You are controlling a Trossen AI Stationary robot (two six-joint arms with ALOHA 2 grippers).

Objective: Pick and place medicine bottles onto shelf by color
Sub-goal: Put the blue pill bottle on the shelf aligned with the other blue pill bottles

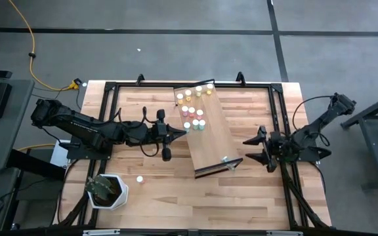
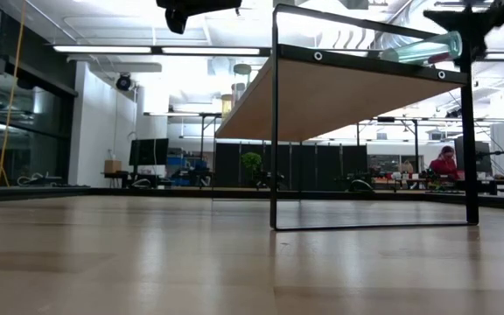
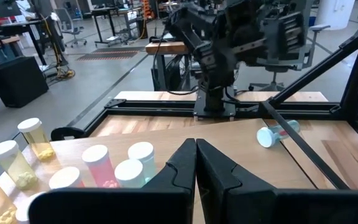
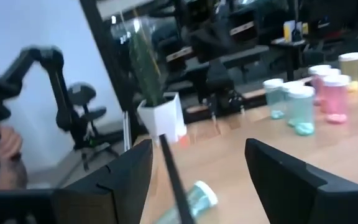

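- Your left end effector [image 1: 184,132] has its fingers pressed together on nothing, at the left edge of the tilted light-wood shelf board [image 1: 216,141].
- Your right end effector [image 1: 253,149] is spread wide and empty, just right of the shelf's near end.
- Small white-capped medicine bottles [image 1: 193,108] stand clustered on the shelf's far half.
- One teal bottle [image 1: 226,159] lies on its side at the near end.
- One pink bottle [image 1: 139,178] sits on the butcher-block desk [image 1: 176,196] near the white plant pot [image 1: 107,191].

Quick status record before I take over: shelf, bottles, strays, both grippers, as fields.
shelf: tilted wooden board mid-table
standing bottles: cluster at the shelf's far end; yellow farthest, then pink, then teal
fallen bottle: one teal bottle on its side at the shelf's near end
stray bottle: one on the tabletop beside the white plant pot
left gripper: shut, empty, at the shelf's left edge by the teal bottles
right gripper: open, empty, right of the fallen bottle
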